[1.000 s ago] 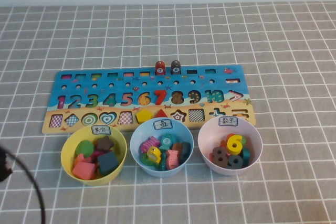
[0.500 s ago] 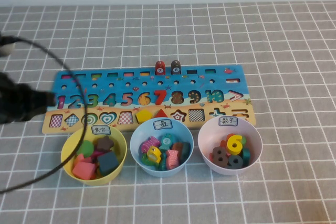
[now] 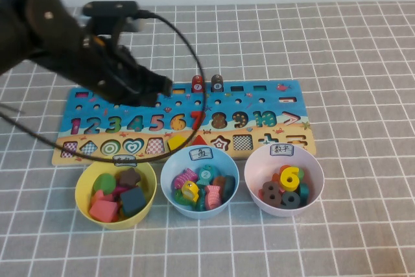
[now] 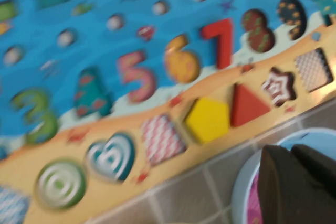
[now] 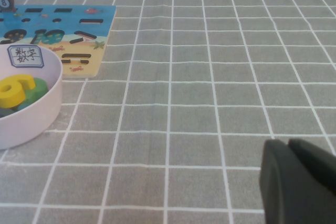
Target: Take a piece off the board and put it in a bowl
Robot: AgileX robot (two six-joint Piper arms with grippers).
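The piece (image 3: 198,84) stands upright at the far edge of the board (image 3: 272,105), close to a dark peg (image 3: 217,83) on its right side and just beyond the red numeral 7 (image 3: 198,120). The white disc on its top carries a digit that looks like a 7; the dark peg's disc reads 8 in the right wrist view.

It is probably a small, rigid, light painted block, hard enough to squeeze without damage, but smooth and short, so it could tip or slip from a shallow pinch. A grip low on its round sides, fingers set fore and aft so they miss the dark peg, seems the safest hold.

The left tool (image 3: 162,87) hangs over the board, just short of the piece on the side away from the dark peg. It is clenched shut; it carries nothing visible. The right tool (image 5: 299,182) rests over bare worktop (image 5: 210,51), well apart from the board's end, fingers pressed together and empty.

The bowl (image 3: 200,182), holding several coloured shapes, sits just in front of the board below the 7. Its white rim label bears a handwritten character I cannot read with confidence.
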